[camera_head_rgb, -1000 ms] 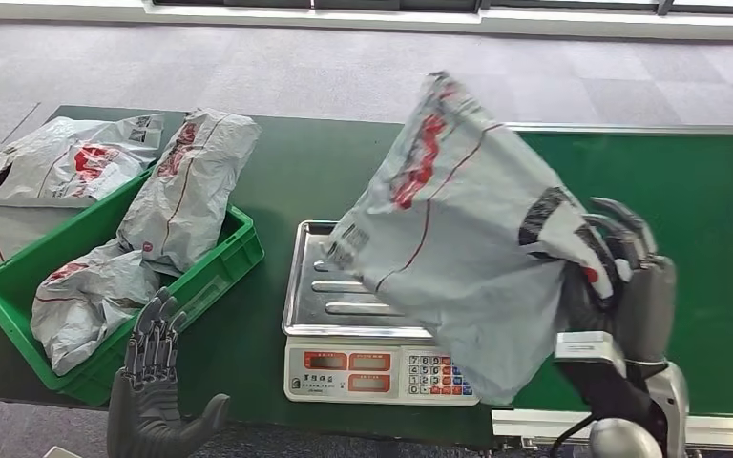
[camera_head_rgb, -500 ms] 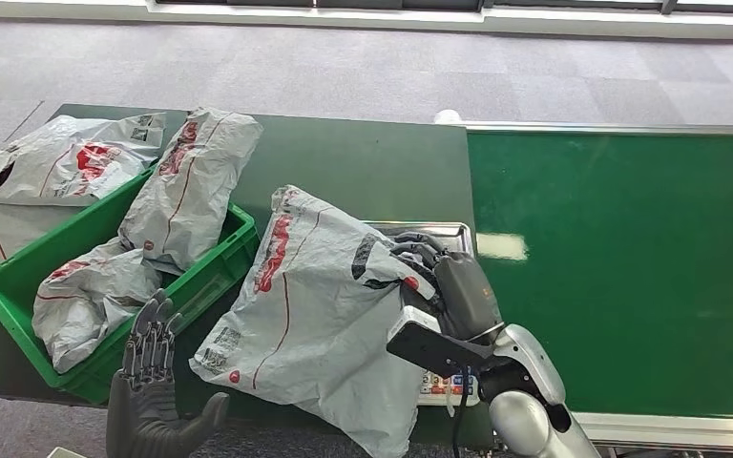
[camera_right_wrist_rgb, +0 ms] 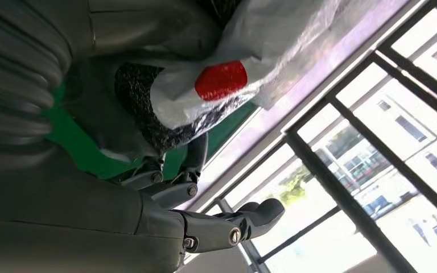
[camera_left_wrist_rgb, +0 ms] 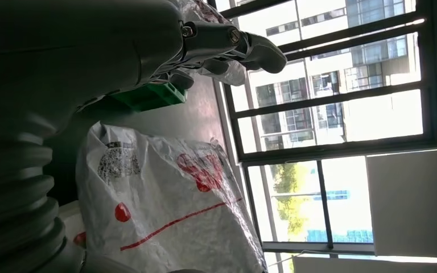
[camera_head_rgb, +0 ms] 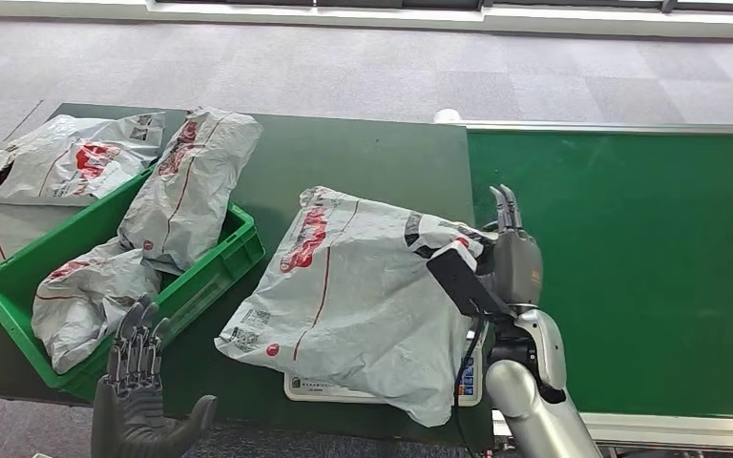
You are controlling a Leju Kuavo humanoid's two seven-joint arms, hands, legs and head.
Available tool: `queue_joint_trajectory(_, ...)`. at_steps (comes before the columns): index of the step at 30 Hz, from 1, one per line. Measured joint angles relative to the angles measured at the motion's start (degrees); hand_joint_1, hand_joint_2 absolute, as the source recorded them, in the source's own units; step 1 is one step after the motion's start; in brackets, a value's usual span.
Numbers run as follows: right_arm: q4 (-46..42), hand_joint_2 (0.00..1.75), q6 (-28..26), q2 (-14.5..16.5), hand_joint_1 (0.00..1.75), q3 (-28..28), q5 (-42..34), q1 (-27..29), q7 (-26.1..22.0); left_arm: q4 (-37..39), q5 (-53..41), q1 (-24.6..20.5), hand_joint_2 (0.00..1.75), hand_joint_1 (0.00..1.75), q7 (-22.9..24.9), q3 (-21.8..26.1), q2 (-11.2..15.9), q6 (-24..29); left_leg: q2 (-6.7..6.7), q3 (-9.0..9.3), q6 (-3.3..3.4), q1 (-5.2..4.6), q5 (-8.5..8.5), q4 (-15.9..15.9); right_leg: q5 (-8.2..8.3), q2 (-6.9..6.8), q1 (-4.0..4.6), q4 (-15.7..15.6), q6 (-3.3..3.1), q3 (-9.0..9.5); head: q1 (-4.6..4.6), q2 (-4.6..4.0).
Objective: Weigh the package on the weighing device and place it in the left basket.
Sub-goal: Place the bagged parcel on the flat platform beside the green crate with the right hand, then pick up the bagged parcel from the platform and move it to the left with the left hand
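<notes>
Grey package (camera_head_rgb: 353, 291) lying across the scale (camera_head_rgb: 344, 389) at the table's front edge, right hand (camera_head_rgb: 511, 262) beside it, fingers pointing up, left hand (camera_head_rgb: 134, 386) empty, basket (camera_head_rgb: 212, 277) at left.

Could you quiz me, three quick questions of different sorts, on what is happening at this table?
1. True or false: the package lies over the scale.
2. Which hand is beside the package? A. left hand B. right hand
3. Fill in: the packages already sorted lie in a ____ basket.

Key: 1 true. 2 B; its fingers point up and look open, and the grip is unclear. 3 green.
</notes>
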Motion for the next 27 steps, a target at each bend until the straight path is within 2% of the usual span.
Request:
queue_joint_trajectory(4, -0.8, 1.75, -1.4, 0.2, 0.0, -1.5, 0.8, 0.8, 0.4, -0.3, -0.1, 0.1, 1.75, 0.0, 0.2, -0.5, 0.0, -0.1, 0.02, -0.01, 0.0, 0.0, 0.0, 0.0, 0.0, 0.03, 0.0, 0.0, 0.0, -0.06, 0.0, 0.0)
queue_joint_trajectory(7, -2.0, 1.75, -5.8, 0.2, 0.0, -3.0, 1.0, 1.7, 0.3, -0.3, -0.9, -0.1, 1.75, 0.0, 0.7, -1.2, 0.2, -0.6, -0.01, -0.01, 0.0, 0.0, 0.01, 0.0, 0.0, -0.01, 0.0, 0.0, 0.0, -0.11, 0.0, 0.0)
queue_joint_trajectory(9, -3.5, 1.75, -9.9, 0.2, 0.0, -4.3, -1.8, 2.6, -2.4, -0.1, -3.1, -0.7, 1.75, 0.0, 1.9, -2.1, 0.6, -0.6, -0.01, -0.01, 0.0, 0.0, 0.01, 0.0, 0.0, -0.01, -0.01, 0.0, 0.0, -0.11, 0.0, 0.0)
queue_joint_trajectory(12, -6.7, 1.75, -15.6, -0.1, 0.0, -5.9, -9.1, 4.7, -10.2, 0.4, -10.4, -2.9, 1.75, 0.0, 5.5, -4.4, 1.7, 1.6, 0.0, -0.02, 0.0, -0.01, 0.0, 0.0, 0.01, 0.0, -0.02, 0.0, 0.01, -0.1, 0.0, 0.0)
queue_joint_trajectory(14, -9.2, 1.75, -16.7, -0.3, 0.0, -6.6, -13.4, 6.4, -13.9, 0.8, -17.1, -4.9, 1.75, 0.0, 9.2, -6.4, 2.7, 3.0, -0.01, -0.02, 0.0, -0.01, 0.0, 0.0, 0.01, 0.0, -0.02, 0.0, 0.01, -0.1, 0.0, 0.0)
queue_joint_trajectory(16, -11.5, 1.75, -15.2, -0.6, 0.0, -7.0, -17.2, 8.2, -15.6, 1.1, -25.0, -7.2, 1.75, 0.0, 14.1, -8.5, 3.7, 3.0, -0.01, -0.03, 0.0, -0.01, 0.0, 0.0, 0.01, 0.0, -0.02, 0.0, 0.01, -0.14, 0.0, 0.0)
queue_joint_trajectory(18, -13.2, 1.75, -12.7, -0.7, 0.0, -7.1, -21.4, 9.9, -17.3, 1.7, -32.7, -10.7, 1.75, 0.0, 19.2, -10.8, 4.4, 1.4, -0.03, -0.05, 0.0, -0.01, 0.03, 0.0, 0.02, -0.02, -0.02, 0.0, 0.02, -0.18, 0.0, 0.0)
queue_joint_trajectory(20, -14.6, 1.75, -12.7, -0.7, 0.0, -7.1, -26.7, 11.3, -22.4, 3.6, -39.4, -15.6, 1.75, 0.0, 24.4, -13.1, 4.4, -1.1, -0.07, -0.08, 0.02, -0.02, 0.09, 0.0, 0.07, -0.09, -0.03, 0.0, 0.04, -0.2, 0.0, 0.0)
queue_joint_trajectory(22, -16.8, 1.75, -16.6, -0.2, 0.0, -7.2, -31.2, 12.9, -30.5, 6.7, -44.4, -21.0, 1.75, 0.0, 28.8, -15.3, 3.9, -3.4, -0.12, -0.11, 0.03, -0.03, 0.17, 0.0, 0.14, -0.15, -0.04, 0.0, 0.03, -0.21, 0.0, 0.0)
queue_joint_trajectory(24, -20.9, 1.75, -20.7, 1.5, 0.0, -7.8, -32.6, 14.7, -38.0, 11.0, -47.9, -26.4, 1.75, 0.0, 32.2, -17.2, 2.6, -5.4, -0.12, -0.19, 0.02, -0.05, 0.23, 0.1, 0.23, -0.16, -0.06, 0.0, 0.02, -0.24, 0.01, 0.0)
queue_joint_trajectory(25, -23.4, 1.75, -21.8, 2.6, 0.0, -8.3, -32.3, 15.4, -40.6, 13.6, -49.3, -29.2, 1.75, 0.0, 33.7, -18.2, 1.7, -6.2, -0.1, -0.22, 0.01, -0.06, 0.25, 0.1, 0.28, -0.13, -0.06, 0.0, 0.01, -0.28, 0.01, 0.0)
queue_joint_trajectory(27, -27.8, 1.75, -22.4, 4.7, 0.0, -9.2, -31.4, 16.8, -42.5, 19.3, -51.8, -34.7, 1.75, 0.0, 36.2, -19.8, -0.3, -7.1, -0.05, -0.24, 0.0, -0.07, 0.28, 0.1, 0.37, -0.08, -0.06, 0.0, -0.01, -0.34, 0.0, 0.0)
